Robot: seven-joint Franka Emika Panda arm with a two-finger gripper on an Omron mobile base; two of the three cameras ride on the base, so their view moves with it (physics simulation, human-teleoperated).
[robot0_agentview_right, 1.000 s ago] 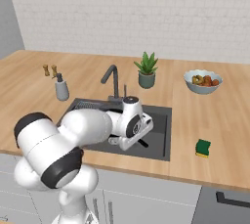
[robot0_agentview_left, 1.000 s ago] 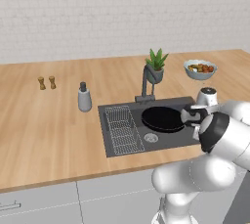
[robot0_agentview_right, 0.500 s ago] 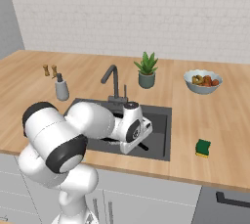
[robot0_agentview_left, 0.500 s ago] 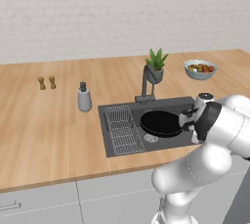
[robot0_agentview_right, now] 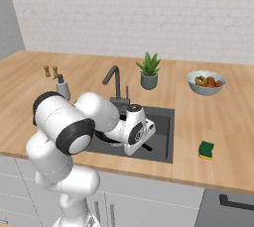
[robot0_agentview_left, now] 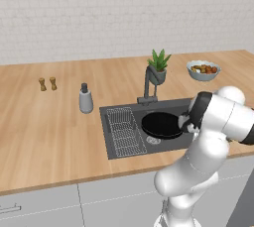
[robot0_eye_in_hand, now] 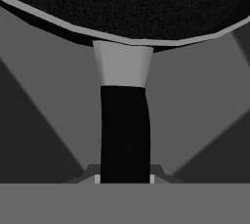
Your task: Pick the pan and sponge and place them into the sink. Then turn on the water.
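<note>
The black pan (robot0_agentview_left: pixel 160 124) lies low inside the dark grey sink (robot0_agentview_left: pixel 115 143), to the right of the ribbed rack. My gripper (robot0_agentview_left: pixel 185 122) is shut on its long black handle (robot0_eye_in_hand: pixel 124 132) at the sink's right side. In the hand view the handle runs up from between my fingertips to the pan's round black body (robot0_eye_in_hand: pixel 127 3). The small green sponge (robot0_agentview_right: pixel 206 149) rests on the wooden counter right of the sink (robot0_agentview_right: pixel 166 117). Behind the basin stands the tall dark faucet (robot0_agentview_left: pixel 148 84); no water runs from it.
A grey soap bottle (robot0_agentview_left: pixel 85 99) stands left of the sink, with two small shakers (robot0_agentview_left: pixel 47 83) further left. A potted plant (robot0_agentview_left: pixel 158 66) is behind the faucet. A bowl of food (robot0_agentview_left: pixel 203 69) sits at the back right.
My hand has sunk a little lower into the sink with the pan, and the arm's elbow has swung to the right. The sponge has not moved.
</note>
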